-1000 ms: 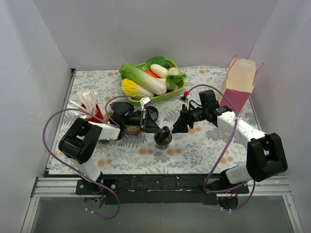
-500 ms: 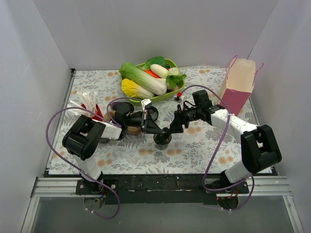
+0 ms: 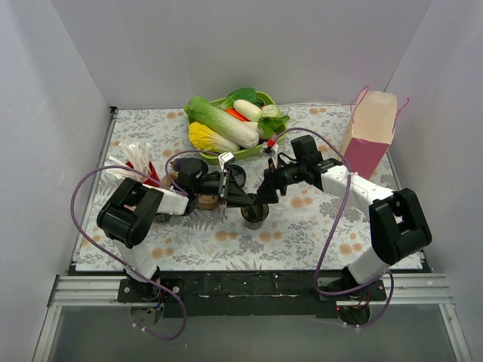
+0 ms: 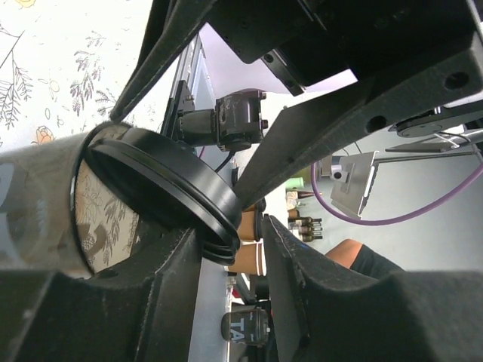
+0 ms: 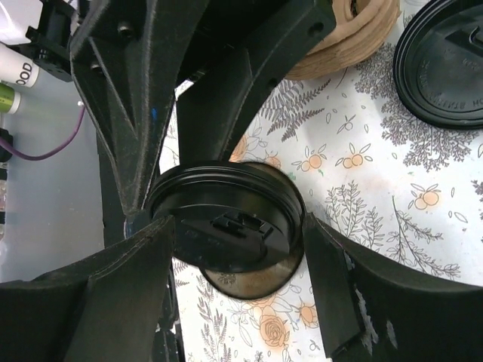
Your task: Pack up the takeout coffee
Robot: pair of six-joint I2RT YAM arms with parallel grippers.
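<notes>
Takeout coffee point(image 5: 226, 226) lid: face-on from right wrist, edge-on from left

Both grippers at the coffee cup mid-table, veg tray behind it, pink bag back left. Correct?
One thing is off: the pink bag stands at the back right, not back left, as the top external view shows. The rest holds: the left gripper and right gripper are both at the coffee cup mid-table, with the veg tray behind it.
</notes>
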